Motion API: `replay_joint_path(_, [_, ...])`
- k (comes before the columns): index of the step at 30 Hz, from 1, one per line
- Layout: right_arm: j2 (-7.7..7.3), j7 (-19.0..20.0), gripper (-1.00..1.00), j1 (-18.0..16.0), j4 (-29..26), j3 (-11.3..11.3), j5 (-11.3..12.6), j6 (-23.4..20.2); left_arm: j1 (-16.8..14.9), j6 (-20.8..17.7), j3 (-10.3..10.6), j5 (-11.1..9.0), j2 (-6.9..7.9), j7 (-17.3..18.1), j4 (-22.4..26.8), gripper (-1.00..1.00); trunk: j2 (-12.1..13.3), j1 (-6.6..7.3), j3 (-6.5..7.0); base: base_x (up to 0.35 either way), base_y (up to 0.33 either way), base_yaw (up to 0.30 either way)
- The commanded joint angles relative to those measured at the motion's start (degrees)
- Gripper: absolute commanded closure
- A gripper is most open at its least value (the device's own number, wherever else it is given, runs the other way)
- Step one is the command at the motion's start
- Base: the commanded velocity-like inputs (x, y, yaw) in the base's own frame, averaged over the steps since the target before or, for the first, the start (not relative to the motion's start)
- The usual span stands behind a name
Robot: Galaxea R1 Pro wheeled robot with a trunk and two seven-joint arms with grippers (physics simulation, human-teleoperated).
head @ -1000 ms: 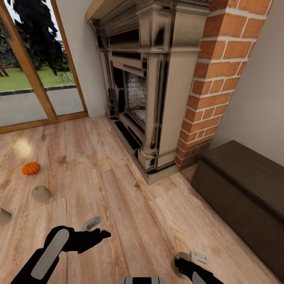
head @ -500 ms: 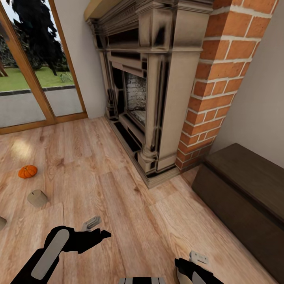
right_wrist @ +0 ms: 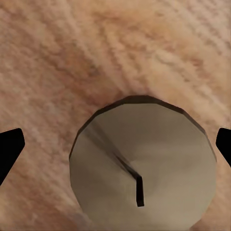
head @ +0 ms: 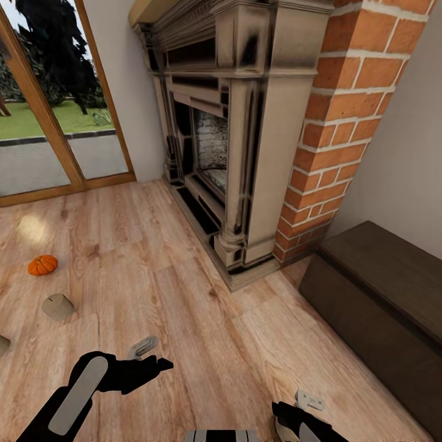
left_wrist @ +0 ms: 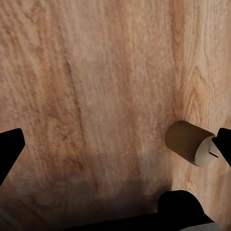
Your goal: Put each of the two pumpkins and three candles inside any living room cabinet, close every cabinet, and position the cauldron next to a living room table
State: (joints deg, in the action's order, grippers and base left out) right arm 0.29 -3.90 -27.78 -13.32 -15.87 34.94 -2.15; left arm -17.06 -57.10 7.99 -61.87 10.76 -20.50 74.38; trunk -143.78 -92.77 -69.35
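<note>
Head view looks down over a wooden floor (head: 202,319) with a fireplace (head: 233,141) ahead, a brick column beside it, and the cabinet (head: 380,288), long, low and dark brown, along the wall at the right with its front shut. One pumpkin (head: 42,265) sits on the floor toward the glass doors at the left, and a candle (head: 58,306) lies just nearer the robot than it, the two apart. The left tool (head: 142,347) hangs low over bare boards; in its wrist picture the dark finger tips stand at the far edges, spread wide and holding nothing, with another candle (left_wrist: 191,143) standing upright on the floor near one tip. The right tool (right_wrist: 115,144) sits at the picture's bottom edge in the head view; its wrist camera looks straight down on the flat top and dark wick of an upright candle (right_wrist: 142,171), which lies between the two spread tips, neither touching it. So the step in hand appears to be the pick-up of this candle by the right arm. The next move calls for lowering until the fingers bracket the candle's sides, clamping, then lifting and carrying it toward the cabinet, which must be opened first.
</note>
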Motion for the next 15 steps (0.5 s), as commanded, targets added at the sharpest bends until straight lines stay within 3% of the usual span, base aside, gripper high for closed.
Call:
replay_joint_path(1, [-0.03, -0.41, -1.0, 0.0, -0.13, -0.48, 0.39, -0.23, -0.05, -0.03, 0.1, -0.62, 0.05, -0.6, 0.06, -1.0, -0.03, -0.01, -0.27, 0.0, 0.0, 0.0])
replay_joint_path(15, [-0.03, -0.44, -1.0, 0.01, 0.03, -0.44, 0.32, -0.23, -0.05, -0.03, 0.35, -0.62, -0.03, -0.6, 0.06, -1.0, -0.14, -0.22, -2.05, 0.0, 0.0, 0.0])
